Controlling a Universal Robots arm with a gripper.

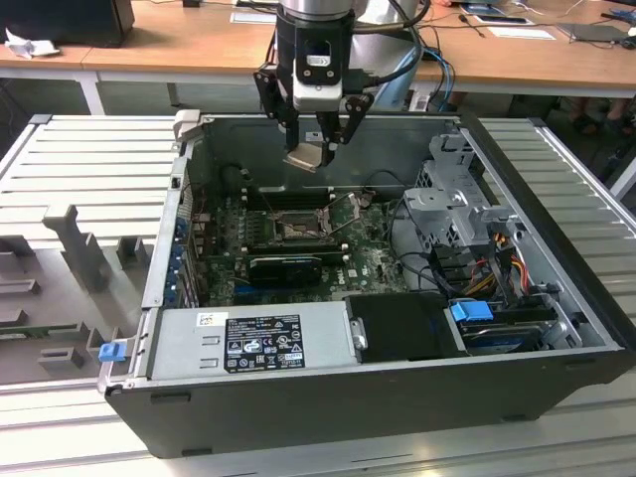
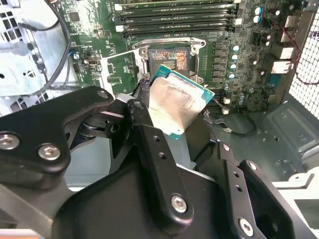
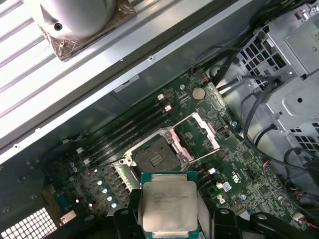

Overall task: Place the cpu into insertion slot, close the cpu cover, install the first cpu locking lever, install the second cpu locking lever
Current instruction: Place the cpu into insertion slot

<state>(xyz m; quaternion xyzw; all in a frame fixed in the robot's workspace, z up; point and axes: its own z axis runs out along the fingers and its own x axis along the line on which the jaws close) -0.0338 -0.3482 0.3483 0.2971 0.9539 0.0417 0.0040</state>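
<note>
Here, your gripper [image 1: 318,149] is clenched on the cpu [image 1: 303,159], gripping it by its edges above the open computer case [image 1: 348,397], well clear of the green board [image 1: 370,263]. In the first wrist view the insertion slot [image 3: 154,157] lies bare below. The cpu cover [image 3: 207,129] is swung aside, evidently to leave the pin field free for the chip.

Silver-beige cpu [image 1: 306,158] hangs high above the bare insertion slot [image 1: 296,229]; the cpu cover [image 3: 196,135] stands swung open beside it.
</note>
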